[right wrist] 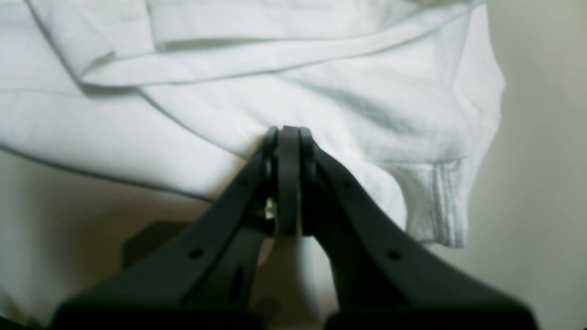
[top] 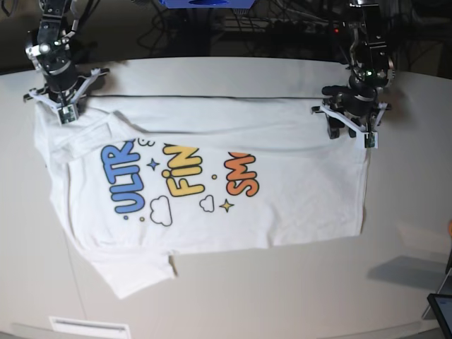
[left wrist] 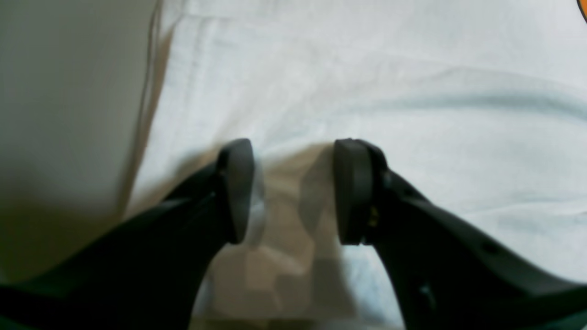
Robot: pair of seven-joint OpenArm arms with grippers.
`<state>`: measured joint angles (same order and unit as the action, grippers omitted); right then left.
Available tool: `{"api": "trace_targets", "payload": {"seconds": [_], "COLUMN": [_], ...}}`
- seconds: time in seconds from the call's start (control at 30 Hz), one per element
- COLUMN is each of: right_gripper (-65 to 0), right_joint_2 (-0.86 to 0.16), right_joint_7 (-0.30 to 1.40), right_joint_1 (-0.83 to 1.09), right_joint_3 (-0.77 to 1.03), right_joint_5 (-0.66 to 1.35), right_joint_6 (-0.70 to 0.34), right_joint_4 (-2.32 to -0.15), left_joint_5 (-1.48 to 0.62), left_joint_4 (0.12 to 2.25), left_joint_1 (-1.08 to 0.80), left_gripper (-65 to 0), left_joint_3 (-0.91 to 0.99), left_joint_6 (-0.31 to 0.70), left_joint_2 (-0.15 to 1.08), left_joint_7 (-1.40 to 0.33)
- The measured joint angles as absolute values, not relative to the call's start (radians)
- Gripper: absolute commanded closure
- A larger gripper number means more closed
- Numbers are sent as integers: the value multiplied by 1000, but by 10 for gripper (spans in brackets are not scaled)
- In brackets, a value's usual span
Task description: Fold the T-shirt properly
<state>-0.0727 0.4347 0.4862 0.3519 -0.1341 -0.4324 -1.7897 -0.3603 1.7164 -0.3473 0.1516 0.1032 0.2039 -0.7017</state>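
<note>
Base view: T-shirt (top: pixel 212 176) lies print-up on the worktop (top: pixel 282 282), rotated sideways, with blue "ULTR", yellow "FIN" and orange "SM" readable plus clouds and stars. Its far edge is folded over in a straight line, cutting off the ends of the words. One sleeve sticks out at the near left, and the hem side sits at the right. Cloth is mostly flat, with light wrinkles near the left shoulder.

Right gripper (top: pixel 62 106) is at the shirt's far left corner. In the right wrist view the right gripper (right wrist: pixel 288 137) has its jaws pressed together, pinching a fold of white cloth at the tips. A hemmed sleeve edge hangs just right of it, and folded layers lie stacked beyond.

Left gripper (top: pixel 351 121) is at the far right corner of the shirt, over the fold line. In the left wrist view the left gripper (left wrist: pixel 293 188) has its jaws apart with a clear gap. The pads sit right at the cloth edge, with white fabric ahead of them and to the right. Nothing is visibly clamped between the pads, and white cloth shows through the gap. That view is blurry, so I cannot tell if the pad tips touch the cloth. An orange sliver of print shows at its top right corner.

Dark cables and equipment lie behind the worktop's far edge.
</note>
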Motion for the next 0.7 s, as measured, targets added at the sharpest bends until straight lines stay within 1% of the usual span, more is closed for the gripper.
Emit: {"api": "trace_targets", "payload": {"seconds": [0.27,0.43,0.57,0.7], "right_gripper": [-4,-4,-4,-4], "right_joint_2": [-63,1,6,36], "right_joint_7": [427,458,456,443], "right_joint_1": [519,548,556,571], "right_joint_3": [356,398,400,404], "right_joint_5": [-174,-188,-187,-191], "right_joint_6": [-429,-430,-430,-413], "right_joint_4": [-1808,-1853,-1856,-1861], "left_joint_5": [-382,-374,-363,-364], "left_joint_4": [1726,1779,1818,1820], "left_joint_1": [-422,-479,-509,-516], "left_gripper": [-270,-270,-270,-270], "left_joint_3": [152,152,152,152], "left_joint_6": [105,101,87,87], "left_joint_2": [241,238,233,233], "left_joint_7": [-634,-649,-673,-673]}}
